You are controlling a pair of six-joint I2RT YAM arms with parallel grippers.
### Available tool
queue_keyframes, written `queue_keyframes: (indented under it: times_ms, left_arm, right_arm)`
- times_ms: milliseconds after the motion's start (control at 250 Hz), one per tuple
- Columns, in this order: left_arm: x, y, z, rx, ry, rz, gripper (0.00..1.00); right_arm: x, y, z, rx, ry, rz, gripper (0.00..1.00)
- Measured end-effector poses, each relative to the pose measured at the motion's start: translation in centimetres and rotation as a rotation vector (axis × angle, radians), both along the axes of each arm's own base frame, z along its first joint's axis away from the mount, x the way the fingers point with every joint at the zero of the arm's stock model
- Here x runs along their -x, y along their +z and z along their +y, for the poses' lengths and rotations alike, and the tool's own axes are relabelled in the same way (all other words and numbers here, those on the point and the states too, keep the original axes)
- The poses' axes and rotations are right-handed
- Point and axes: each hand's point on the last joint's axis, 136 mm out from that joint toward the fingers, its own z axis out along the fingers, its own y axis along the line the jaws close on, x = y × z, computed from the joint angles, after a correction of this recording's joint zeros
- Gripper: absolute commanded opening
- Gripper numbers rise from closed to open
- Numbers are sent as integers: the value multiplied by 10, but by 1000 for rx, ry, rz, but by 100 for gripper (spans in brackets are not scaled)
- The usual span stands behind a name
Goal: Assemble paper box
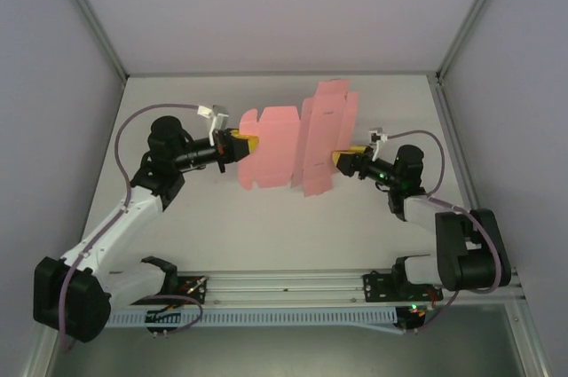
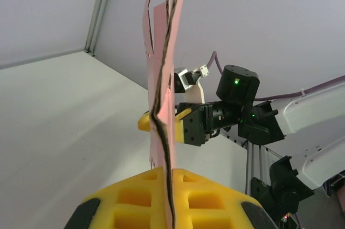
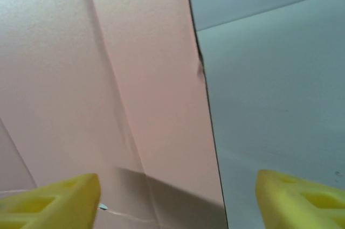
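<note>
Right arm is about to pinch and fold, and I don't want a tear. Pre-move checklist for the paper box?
1. Left claw shut on the paper box: ok.
2. Paper box upright: ok.
3. Right claw straddles its edge: ok.
4. Right claw gripping: not ok, fingers apart.
5. Folded into a box: not ok, unfolded sheet, flaps out.
6. Right claw on a crease: cannot tell.

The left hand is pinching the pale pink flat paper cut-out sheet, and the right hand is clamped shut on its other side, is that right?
Not quite. The left hand does pinch the pale pink flat paper cut-out sheet, but the right hand is open: the right wrist view shows its yellow fingers apart, with the sheet's edge between them.
</note>
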Motion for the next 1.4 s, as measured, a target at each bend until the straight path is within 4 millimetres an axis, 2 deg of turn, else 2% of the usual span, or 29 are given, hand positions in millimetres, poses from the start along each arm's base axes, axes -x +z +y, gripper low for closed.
queue_keyframes:
  times_ms: [52,136,204,311,383,431,471,495,579,591,695,811,914,990,1118,1286,1402]
  left_arm:
    - [1,1,0,3,0,-3,0]
    - [2,3,1,5,1,-10,0]
    - [2,5,2,6,12,-15,0]
    - [-6,0,5,-8,66,1,0]
    - [-12,-5,8,-23,105,23,0]
    - [-16,-9,10,-36,132,35,23]
    - [-20,-14,13,-50,162,51,27]
    - [-23,-18,14,-60,181,62,34]
    - [-36,-34,24,-110,278,113,96]
    - [-38,-37,25,-118,291,120,99]
    - [-57,-65,41,-209,432,203,100]
    - [-74,-89,61,-309,578,269,100]
    - [-83,-98,76,-365,670,292,100]
    - [-89,-100,84,-385,716,296,100]
    - [-104,-94,91,-390,765,289,100]
    - [-127,-85,90,-377,789,278,100]
    - [-137,-88,94,-376,799,291,100]
  right_arm:
    - [0,2,1,-11,13,2,39]
    - [-3,7,2,-19,24,-10,21]
    - [-4,9,2,-25,29,-8,15]
    - [-3,10,2,-19,38,-10,0]
    - [-1,8,2,5,42,-6,0]
    - [0,6,1,25,38,9,0]
    - [1,5,1,50,34,12,0]
    - [1,5,0,68,29,15,0]
    - [0,7,2,149,10,14,0]
    - [0,7,2,161,8,13,0]
    - [4,-1,17,289,21,21,0]
    - [14,-27,31,425,45,80,0]
    - [18,-55,27,555,21,149,0]
    - [18,-67,22,648,-4,165,0]
    - [9,-62,23,813,-28,69,0]
    - [1,-46,48,1057,4,-184,1]
    - [-2,-50,58,1213,38,-313,2]
